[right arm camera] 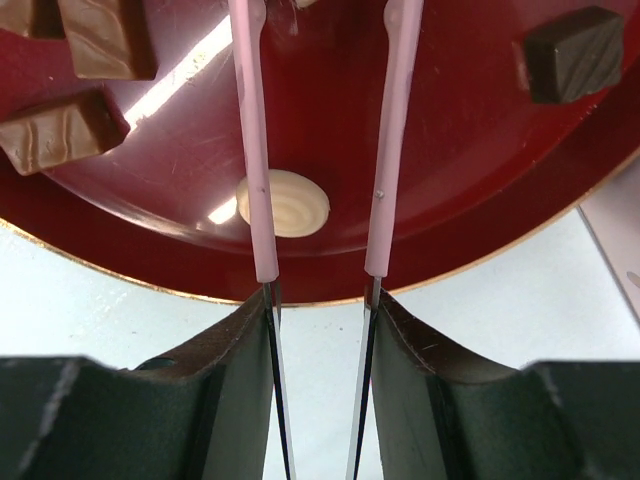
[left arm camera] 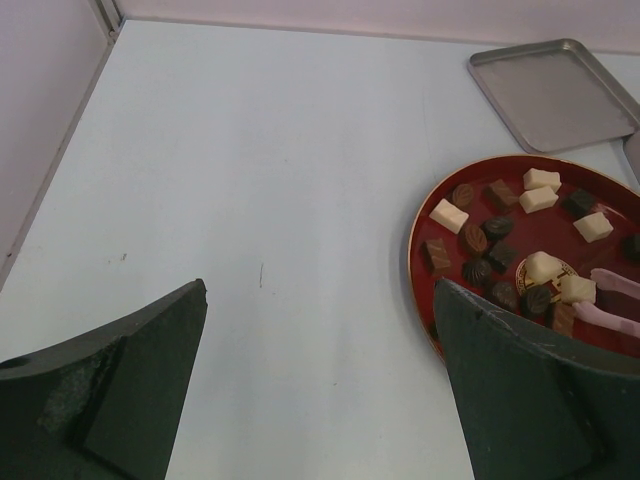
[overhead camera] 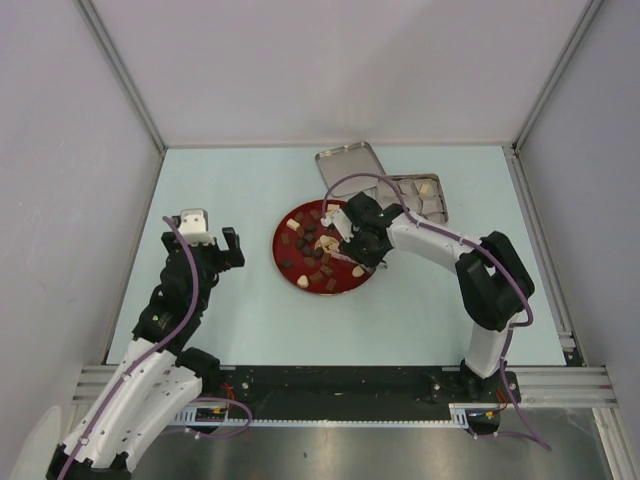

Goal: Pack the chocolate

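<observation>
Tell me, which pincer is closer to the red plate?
The right. The right pincer hangs at the red plate edge, gripping pink tongs; the left pincer stands open over bare table, off the plate's left side.

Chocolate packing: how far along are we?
Early. Done: lid off the tin, one pale piece seemingly inside. In hand: right pincer clamps the pink tongs over the red plate; left pincer open, idle. Left: many chocolates on the plate.

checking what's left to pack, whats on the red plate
Dark, brown and white chocolates, plus pink tongs in the right gripper. From above, that gripper hides the plate's right side.
</observation>
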`<action>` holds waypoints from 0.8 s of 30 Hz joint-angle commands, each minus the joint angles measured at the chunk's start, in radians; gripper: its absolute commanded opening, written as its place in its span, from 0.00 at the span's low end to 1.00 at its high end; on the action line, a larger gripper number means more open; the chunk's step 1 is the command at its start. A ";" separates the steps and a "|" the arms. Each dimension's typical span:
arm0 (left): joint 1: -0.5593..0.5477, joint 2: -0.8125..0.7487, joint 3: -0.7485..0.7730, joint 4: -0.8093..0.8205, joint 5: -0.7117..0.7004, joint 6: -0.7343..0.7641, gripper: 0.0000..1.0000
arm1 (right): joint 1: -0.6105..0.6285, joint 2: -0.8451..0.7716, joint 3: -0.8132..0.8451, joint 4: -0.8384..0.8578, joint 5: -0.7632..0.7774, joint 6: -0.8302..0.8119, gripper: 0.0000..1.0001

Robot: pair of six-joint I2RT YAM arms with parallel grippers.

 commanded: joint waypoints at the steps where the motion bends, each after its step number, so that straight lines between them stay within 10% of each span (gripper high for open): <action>1: -0.006 -0.003 -0.009 0.008 0.011 -0.005 1.00 | 0.024 0.018 0.001 0.038 0.043 -0.021 0.43; 24: -0.007 -0.010 -0.007 0.004 0.009 -0.008 1.00 | -0.064 -0.115 0.005 0.044 0.019 0.059 0.06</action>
